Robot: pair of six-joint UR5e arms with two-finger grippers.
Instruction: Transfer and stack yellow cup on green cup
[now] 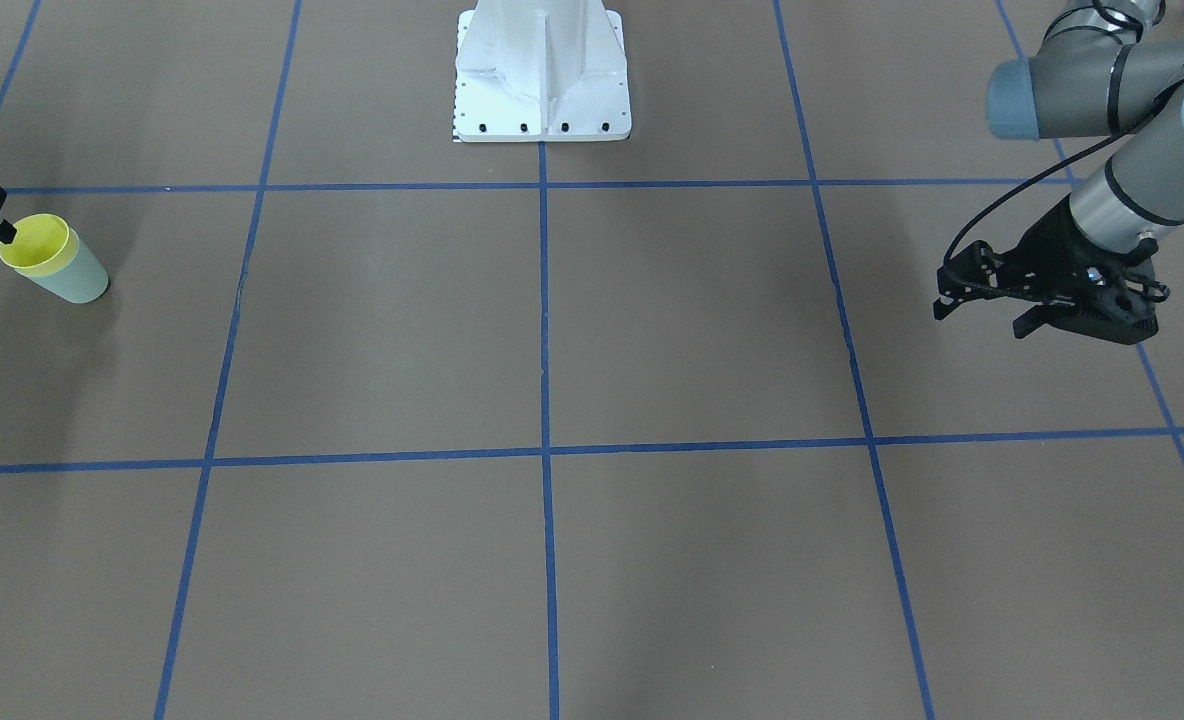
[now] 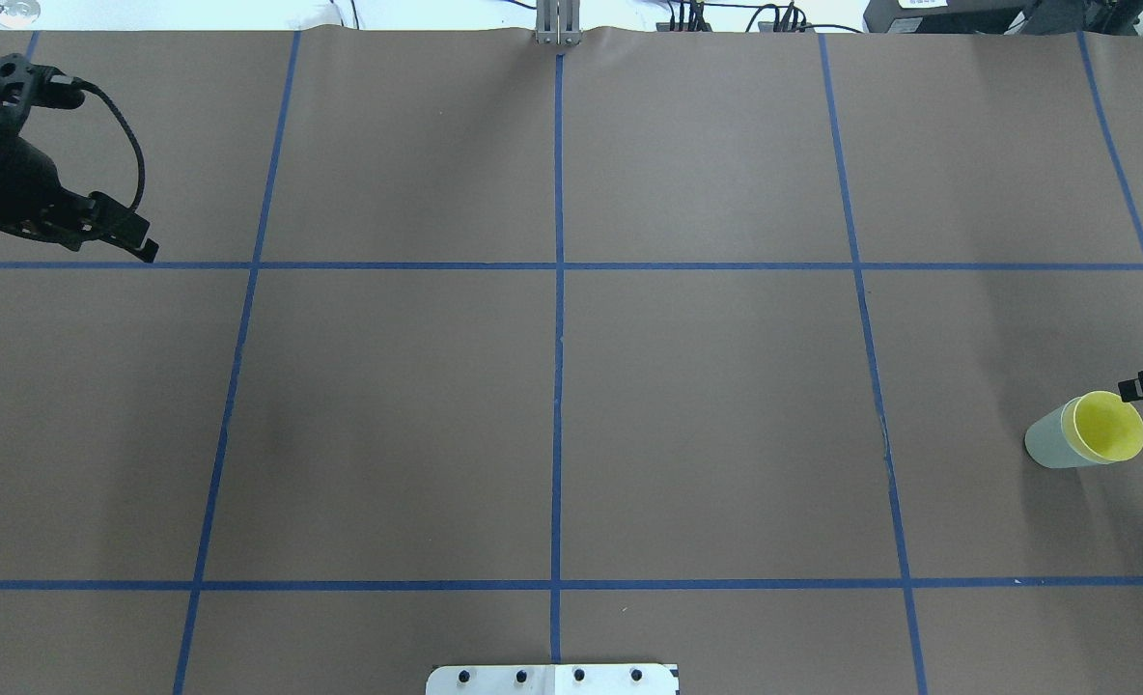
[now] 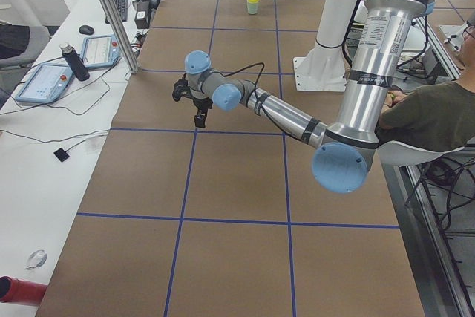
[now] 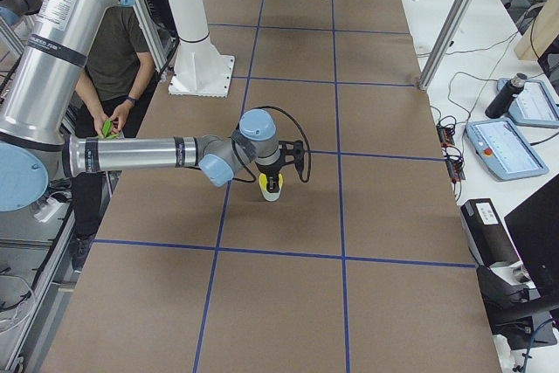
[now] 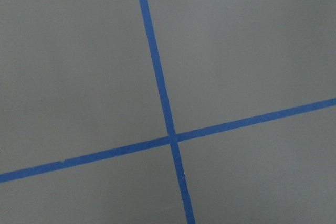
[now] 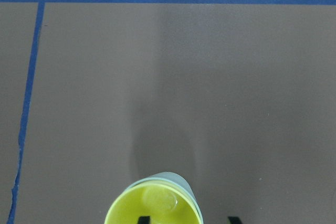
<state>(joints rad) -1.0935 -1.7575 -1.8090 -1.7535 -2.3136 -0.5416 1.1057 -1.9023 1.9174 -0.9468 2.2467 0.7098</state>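
Nothing legible. Dark lettering on left arm and right arm tubes, too small to read.

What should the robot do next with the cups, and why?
Probably lift the right gripper straight up. The yellow cup already sits nested inside the green cup, and the jaws look open, one fingertip inside the rim, one outside, so rising avoids tipping the stack.

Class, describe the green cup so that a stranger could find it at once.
Take the brown table gridded with blue lines and look to the robot's right edge. There stand two nested tumblers; the green cup is the pale mint outer one, with the yellow cup sitting inside it.
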